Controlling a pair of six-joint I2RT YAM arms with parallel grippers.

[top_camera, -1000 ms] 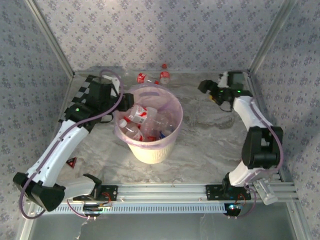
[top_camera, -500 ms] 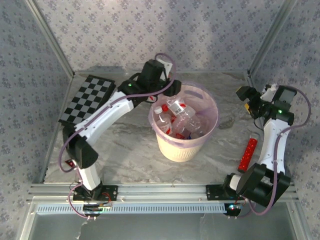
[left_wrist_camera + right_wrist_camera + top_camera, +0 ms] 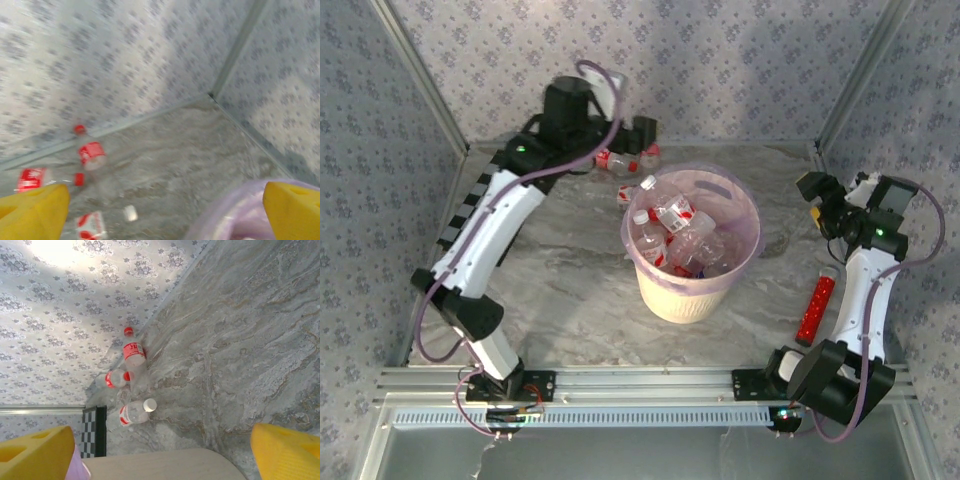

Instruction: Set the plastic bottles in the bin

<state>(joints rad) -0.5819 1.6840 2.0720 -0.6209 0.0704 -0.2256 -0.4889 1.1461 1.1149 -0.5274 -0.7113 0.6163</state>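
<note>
At the table's far edge, by the back wall (image 3: 720,70): hanging the left gripper (image 3: 642,130) above loose plastic bottles (image 3: 616,160), spreading its yellow fingers (image 3: 32,210) wide, gripping nothing. Near the right wall, holding the right gripper (image 3: 812,190) equally wide, carrying nothing. Finding the bin (image 3: 685,300) mid-table, lilac-lined, cradling many bottles. Spotting one white-capped bottle (image 3: 630,192) just outside its far-left rim, and a flat red bar (image 3: 818,308) beside the right arm.
</note>
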